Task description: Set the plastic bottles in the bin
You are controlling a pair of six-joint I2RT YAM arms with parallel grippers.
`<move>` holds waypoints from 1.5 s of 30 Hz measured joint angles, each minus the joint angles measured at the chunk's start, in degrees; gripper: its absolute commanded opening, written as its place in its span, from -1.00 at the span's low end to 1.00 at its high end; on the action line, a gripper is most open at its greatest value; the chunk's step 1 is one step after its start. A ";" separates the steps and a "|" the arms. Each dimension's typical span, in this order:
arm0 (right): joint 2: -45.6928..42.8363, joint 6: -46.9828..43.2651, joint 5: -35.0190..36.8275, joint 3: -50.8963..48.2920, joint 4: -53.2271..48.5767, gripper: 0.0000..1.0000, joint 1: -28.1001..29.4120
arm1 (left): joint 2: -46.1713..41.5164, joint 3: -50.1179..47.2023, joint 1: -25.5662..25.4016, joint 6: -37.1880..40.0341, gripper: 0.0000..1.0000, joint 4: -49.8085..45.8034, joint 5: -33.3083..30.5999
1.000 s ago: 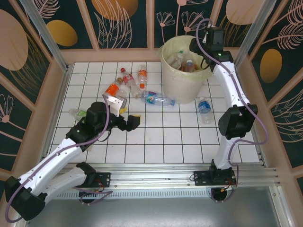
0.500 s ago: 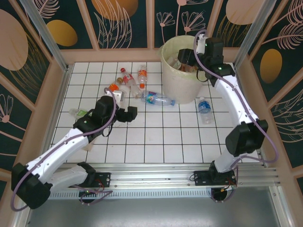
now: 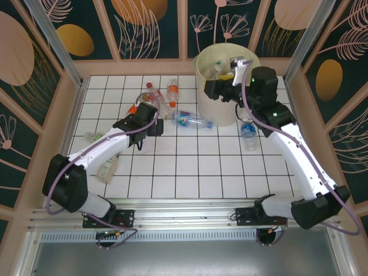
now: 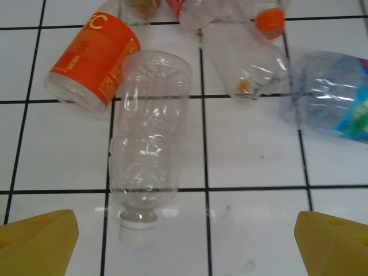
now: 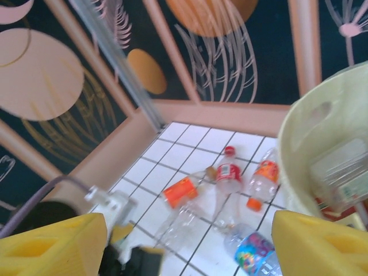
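bin far edge of tabletop, cream, bottles inside | bottle pile left of it | clear bottle lies before wide empty left jaws | right jaws wide, empty, at bin

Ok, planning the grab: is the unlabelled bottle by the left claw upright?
Tipped: the bottle lies flat on tiles, cap toward the left claw.

Orange-labelled bottle, yellow fingers, seemingly cream bin.
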 measured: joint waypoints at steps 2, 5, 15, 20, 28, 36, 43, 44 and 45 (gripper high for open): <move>-2.01 0.72 -1.11 -2.91 0.81 0.54 0.50 | 2.58 0.81 1.03 0.00 0.93 0.02 -1.22; -4.63 1.84 -2.27 -7.06 1.84 0.54 1.09 | 6.93 1.86 2.27 0.02 0.93 0.00 -2.45; -7.50 3.26 -2.75 -11.74 2.75 0.54 1.86 | 17.20 4.94 5.57 0.61 0.83 0.09 -1.46; -7.65 3.21 -2.14 -12.11 2.47 0.54 1.97 | 21.16 6.19 7.30 1.55 0.76 1.03 -0.26; -7.67 3.21 -1.62 -12.11 2.43 0.54 1.97 | 23.58 6.19 8.35 2.56 0.45 2.97 3.21; -7.76 3.50 -0.81 -13.00 2.49 0.53 2.01 | 23.15 5.29 8.35 2.62 0.19 6.08 6.86; -7.76 4.11 -0.42 -13.46 2.51 0.53 2.01 | 22.38 4.35 8.35 2.62 0.07 6.64 7.98; -7.76 4.17 -0.35 -13.55 2.54 0.53 2.01 | 22.21 4.20 8.35 2.60 0.08 6.75 8.50; -7.76 4.31 -0.07 -13.64 2.54 0.52 2.01 | 21.97 3.96 8.35 2.58 0.08 6.93 9.07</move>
